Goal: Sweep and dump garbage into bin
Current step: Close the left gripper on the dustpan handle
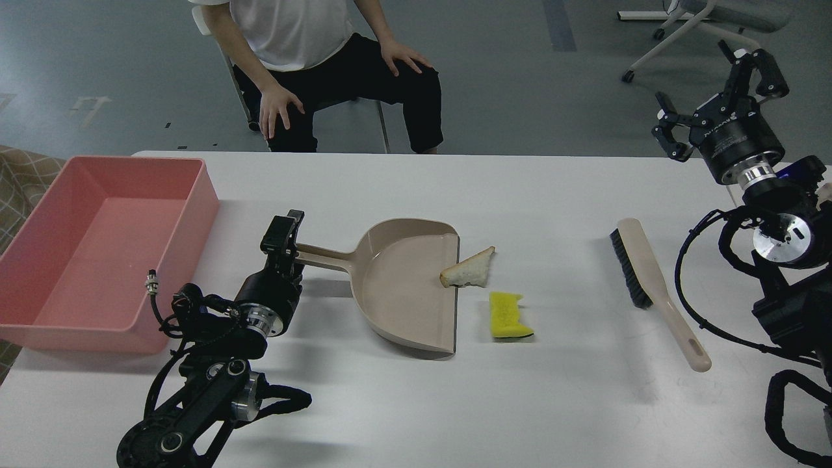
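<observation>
The left gripper (286, 237) is at the end of the dustpan (403, 286) handle, its fingers closed around that handle where it points toward the bin (39, 227). The pan lies flat on the white table (416, 403), its open mouth facing right. The bread (469, 268) rests against that mouth at its upper part, its crust corner touching the lip and its point aimed up and right; whether any of it sits inside the pan is hard to tell. The sponge (509, 315) lies on the table just beside the mouth, a little below the bread and apart from both bread and pan.

The bin stands at the table's left edge, left of the left arm, with a strip of bare table between its near corner and the gripper. A loose cable with a metal plug (151, 281) on the left arm pokes up in front of the bin's right wall.

Farther right, well apart from the sponge, a brush (650, 286) lies flat, bristles to the left, handle running down and right.

The right gripper (715, 91) is held up above the table's far right corner, fingers spread wide and holding nothing.

Behind the table a person (325, 58) sits on a chair, a hand on each knee. An office chair base (676, 32) shows at top right.
</observation>
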Robot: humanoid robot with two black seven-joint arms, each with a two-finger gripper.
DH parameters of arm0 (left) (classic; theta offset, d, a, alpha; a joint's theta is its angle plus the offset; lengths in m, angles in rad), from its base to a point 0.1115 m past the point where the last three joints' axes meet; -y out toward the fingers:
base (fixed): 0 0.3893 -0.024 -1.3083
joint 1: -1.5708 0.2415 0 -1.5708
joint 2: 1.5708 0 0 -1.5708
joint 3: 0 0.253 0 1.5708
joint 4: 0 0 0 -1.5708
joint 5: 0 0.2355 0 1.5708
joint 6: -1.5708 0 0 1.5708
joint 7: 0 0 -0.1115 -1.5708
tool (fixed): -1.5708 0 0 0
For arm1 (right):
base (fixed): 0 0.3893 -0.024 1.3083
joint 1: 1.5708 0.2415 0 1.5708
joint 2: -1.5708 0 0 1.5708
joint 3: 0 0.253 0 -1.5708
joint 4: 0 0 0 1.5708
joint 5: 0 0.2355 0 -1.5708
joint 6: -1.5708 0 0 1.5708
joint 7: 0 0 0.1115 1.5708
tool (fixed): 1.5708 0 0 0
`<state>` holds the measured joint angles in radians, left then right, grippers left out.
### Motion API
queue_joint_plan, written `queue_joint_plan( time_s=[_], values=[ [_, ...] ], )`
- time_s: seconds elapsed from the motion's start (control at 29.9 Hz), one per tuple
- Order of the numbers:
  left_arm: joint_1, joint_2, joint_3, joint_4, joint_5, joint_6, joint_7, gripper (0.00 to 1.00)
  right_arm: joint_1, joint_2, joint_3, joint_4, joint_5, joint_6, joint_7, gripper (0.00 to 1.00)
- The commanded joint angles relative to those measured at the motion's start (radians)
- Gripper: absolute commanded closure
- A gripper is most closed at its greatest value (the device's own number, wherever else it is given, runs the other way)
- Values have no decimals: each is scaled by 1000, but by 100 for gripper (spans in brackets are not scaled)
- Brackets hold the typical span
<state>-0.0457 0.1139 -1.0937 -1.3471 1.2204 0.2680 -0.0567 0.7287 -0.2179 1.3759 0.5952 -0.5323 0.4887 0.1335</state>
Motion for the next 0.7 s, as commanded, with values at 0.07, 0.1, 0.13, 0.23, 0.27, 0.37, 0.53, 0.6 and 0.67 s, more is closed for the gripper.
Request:
queue_joint_plan(
  time_s=[0.07, 0.1, 0.13, 0.23, 0.27, 0.37, 0.53, 0.6, 0.67],
  values=[
    [-11, 1, 9, 3, 4, -1, 0, 13, 0, 0, 0, -2, 0, 0, 0, 0],
    [-11, 1, 9, 3, 4, -1, 0, 17, 0, 0, 0, -2, 0, 0, 0, 0],
    [-11, 1, 9, 3, 5, -1, 0, 18, 0, 0, 0, -2, 0, 0, 0, 0],
    [-11, 1, 11, 3, 5, -3, 1, 21, 0, 0, 0, -2, 0, 0, 0, 0],
    [-11, 0, 11, 5, 5, -3, 1, 21, 0, 0, 0, -2, 0, 0, 0, 0],
    [-10, 0, 11, 5, 5, -3, 1, 26, 0, 0, 0, -2, 0, 0, 0, 0],
    [-10, 1, 15, 5, 4, -6, 15, 35, -2, 0, 0, -2, 0, 0, 0, 0],
    [-10, 1, 17, 6, 5, -6, 15, 36, -3, 0, 0, -2, 0, 0, 0, 0],
    [-8, 0, 17, 6, 4, -6, 15, 36, -3, 0, 0, -2, 0, 0, 0, 0]
  ],
)
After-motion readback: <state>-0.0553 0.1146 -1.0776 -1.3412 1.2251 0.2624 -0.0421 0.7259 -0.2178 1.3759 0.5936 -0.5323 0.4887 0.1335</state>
